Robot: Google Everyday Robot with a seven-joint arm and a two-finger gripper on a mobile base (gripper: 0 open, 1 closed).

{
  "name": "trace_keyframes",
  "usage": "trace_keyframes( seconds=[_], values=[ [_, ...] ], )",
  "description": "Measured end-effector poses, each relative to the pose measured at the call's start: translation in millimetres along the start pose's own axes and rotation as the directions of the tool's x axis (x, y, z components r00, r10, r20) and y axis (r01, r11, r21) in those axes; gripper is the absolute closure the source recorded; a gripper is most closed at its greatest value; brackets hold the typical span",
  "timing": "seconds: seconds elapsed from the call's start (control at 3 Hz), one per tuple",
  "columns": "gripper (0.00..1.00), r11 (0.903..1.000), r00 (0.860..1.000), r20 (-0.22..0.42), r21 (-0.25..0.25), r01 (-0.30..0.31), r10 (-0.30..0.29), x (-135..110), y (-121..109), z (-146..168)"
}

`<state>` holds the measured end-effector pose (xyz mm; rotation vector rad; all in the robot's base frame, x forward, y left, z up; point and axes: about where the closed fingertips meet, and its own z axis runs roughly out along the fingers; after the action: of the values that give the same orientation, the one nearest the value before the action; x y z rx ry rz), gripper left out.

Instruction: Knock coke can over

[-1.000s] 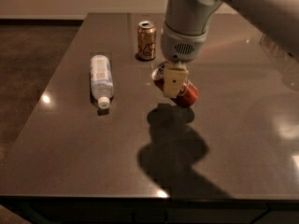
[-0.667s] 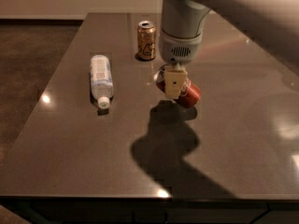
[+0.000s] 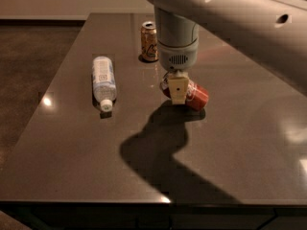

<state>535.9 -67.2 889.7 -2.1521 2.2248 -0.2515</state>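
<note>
The red coke can (image 3: 195,96) is tilted, not yet flat on the dark table (image 3: 230,147), just right of the table's middle. Its silver end points left and is mostly hidden. My gripper (image 3: 177,91) hangs from the big grey arm directly over the can's left part, with a cream-coloured finger (image 3: 178,89) in front of it, touching or nearly touching the can.
A gold-brown can (image 3: 149,41) stands upright behind the gripper, toward the table's far edge. A clear plastic bottle with a white label (image 3: 103,82) lies on its side at the left, cap toward me. The arm's shadow falls on the table in front.
The arm has shifted slightly toward the left and nearer; its shadow moved with it. The coke can is in about the same place.
</note>
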Motion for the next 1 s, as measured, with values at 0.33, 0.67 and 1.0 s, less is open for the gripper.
trace_keyframes(
  seconds=[0.33, 0.67, 1.0],
  values=[
    [0.36, 1.0000, 0.999, -0.041, 0.001, 0.007, -0.007, 1, 0, 7],
    [0.13, 0.9998, 0.998, -0.066, -0.005, 0.021, -0.021, 0, 3, 13],
    [0.00, 0.9995, 0.997, -0.077, -0.016, 0.028, -0.029, -2, 6, 22]
  ],
)
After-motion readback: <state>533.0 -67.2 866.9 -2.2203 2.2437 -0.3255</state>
